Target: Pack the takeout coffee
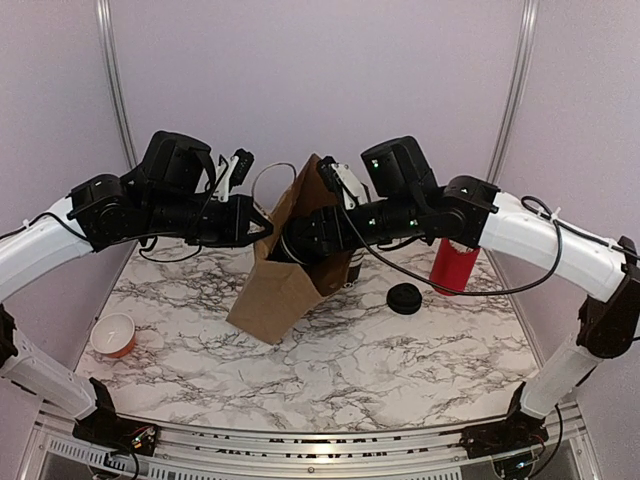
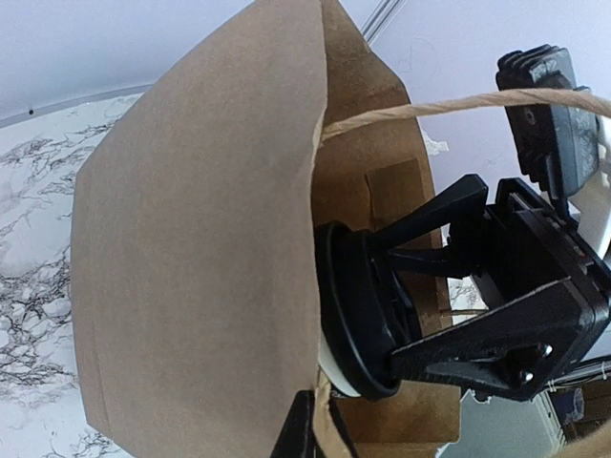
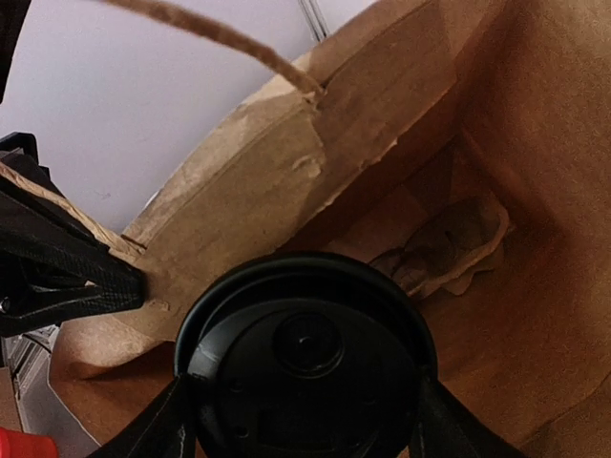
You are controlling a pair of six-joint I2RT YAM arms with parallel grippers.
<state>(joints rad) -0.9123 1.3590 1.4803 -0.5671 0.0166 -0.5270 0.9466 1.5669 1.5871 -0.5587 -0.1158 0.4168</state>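
1. Brown paper bag (image 1: 283, 285) leans over on the marble table (image 1: 400, 380).
2. Left gripper (image 1: 262, 228) is squeezed tight on the bag's top edge.
3. Right gripper (image 3: 305, 434) has its fingers spread wide, hugging the takeout coffee (image 3: 305, 353) at its black lid.
4. The coffee sits just inside the bag's open mouth.

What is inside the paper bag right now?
The right claw holds the takeout coffee in the mouth of the paper bag; only its black lid shows. Past it lies the bag's creased bottom, nothing else visible there. The cup's body is mostly hidden by lid and bag wall.
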